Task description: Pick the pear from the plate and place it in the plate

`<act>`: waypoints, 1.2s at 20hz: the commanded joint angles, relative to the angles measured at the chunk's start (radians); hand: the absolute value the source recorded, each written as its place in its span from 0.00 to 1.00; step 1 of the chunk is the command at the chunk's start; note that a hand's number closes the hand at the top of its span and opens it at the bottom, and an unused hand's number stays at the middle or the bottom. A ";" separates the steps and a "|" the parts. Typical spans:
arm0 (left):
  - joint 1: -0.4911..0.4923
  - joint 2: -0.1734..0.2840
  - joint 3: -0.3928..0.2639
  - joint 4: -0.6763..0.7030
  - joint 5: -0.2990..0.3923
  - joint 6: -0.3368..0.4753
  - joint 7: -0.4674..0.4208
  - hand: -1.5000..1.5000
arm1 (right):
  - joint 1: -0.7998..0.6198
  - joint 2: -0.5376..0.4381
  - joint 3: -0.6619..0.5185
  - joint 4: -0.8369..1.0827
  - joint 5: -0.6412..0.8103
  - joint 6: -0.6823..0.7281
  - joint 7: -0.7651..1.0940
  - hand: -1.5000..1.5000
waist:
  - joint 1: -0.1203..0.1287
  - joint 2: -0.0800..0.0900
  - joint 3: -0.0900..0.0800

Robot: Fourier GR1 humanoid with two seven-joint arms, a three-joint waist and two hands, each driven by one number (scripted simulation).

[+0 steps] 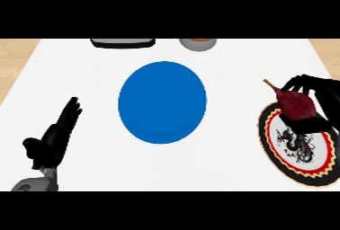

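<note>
Your right hand (312, 96) is at the right edge of the view, its fingers and thumb curled round the dark red pear (296, 104). The pear sits in that grip with its brown stem pointing up and to the left, and it shows over the upper part of the patterned plate (292, 168). You cannot tell from this view whether the pear touches the plate or is lifted off it.

That patterned plate is white with a black rim, a red and cream band and a dark figure drawn in its middle; part of its upper edge is hidden behind the pear and your fingers.

The blue plate (163, 102) lies at the centre of the white bench (86, 81), well apart from the pear, and nothing is in it.

Your left hand (56, 134) shows at the lower left, open, fingers straight and pointing up, holding nothing.

At the far edge of the bench you can see part of a dark tray-like thing (123, 43) and, just to its right, a grey bowl (198, 44) with something brown in it.
</note>
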 commanded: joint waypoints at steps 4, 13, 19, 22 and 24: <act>-0.014 -0.033 -0.021 -0.085 -0.010 0.016 0.104 0.50 | -0.045 0.049 -0.036 -0.151 -0.028 0.049 0.076 1.00 | 0.009 0.002 0.001; 0.016 0.003 0.019 -0.024 -0.003 -0.059 0.013 0.50 | -0.230 0.221 0.127 -0.151 0.097 0.097 0.289 1.00 | 0.015 0.003 0.000; 0.003 -0.028 0.003 -0.025 -0.028 -0.036 0.017 0.50 | -0.365 0.367 0.201 0.018 0.143 0.088 0.324 1.00 | 0.019 0.004 0.000; -0.026 -0.068 -0.016 -0.037 -0.056 0.015 0.057 0.50 | -0.375 0.437 0.227 0.075 0.190 0.033 0.322 1.00 | 0.016 0.004 0.001; -0.004 -0.033 0.019 -0.043 -0.027 -0.025 0.034 0.50 | -0.465 0.449 0.198 0.179 0.190 0.046 0.298 1.00 | 0.020 0.005 0.000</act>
